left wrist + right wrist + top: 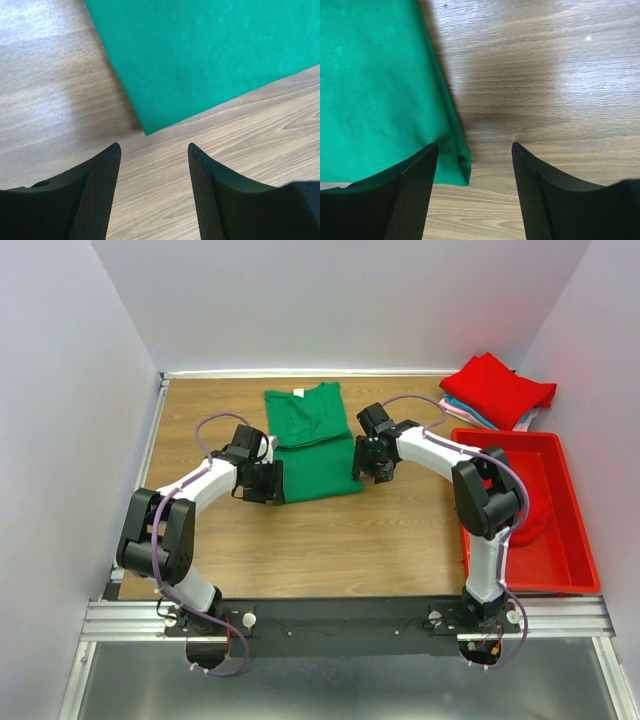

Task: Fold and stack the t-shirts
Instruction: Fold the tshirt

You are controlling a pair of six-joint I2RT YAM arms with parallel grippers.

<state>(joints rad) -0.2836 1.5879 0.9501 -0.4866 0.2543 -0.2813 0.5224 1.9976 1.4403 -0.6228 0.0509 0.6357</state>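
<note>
**Operator:** Where did things stand just then?

**Reviewer:** You had the green t-shirt [312, 440] lying flat on the table [330, 550], with no sleeves sticking out and its near half seemingly doubled over. Your left gripper [154, 165] sat low with its fingers spread and nothing between them. The shirt's near-left corner lay just ahead of the gap. Your right gripper [475, 150] was spread and empty too, with the near-right corner just inside its left finger.

**Operator:** So which step was that?

**Reviewer:** As I judged it, you were mid-fold on the green one, lined up on its two near corners. The stack of folded t-shirts [497, 390], red on top, lay well off to the right gripper's right, past the far end of the red bin [575, 530].

**Operator:** And the next move?

**Reviewer:** You needed both grippers to drop onto their corners and pinch every layer at once. Then you needed to lift together and carry evenly toward the collar. The right corner showed several layers, and catching only the top one would likely have let the fold slide open.
</note>
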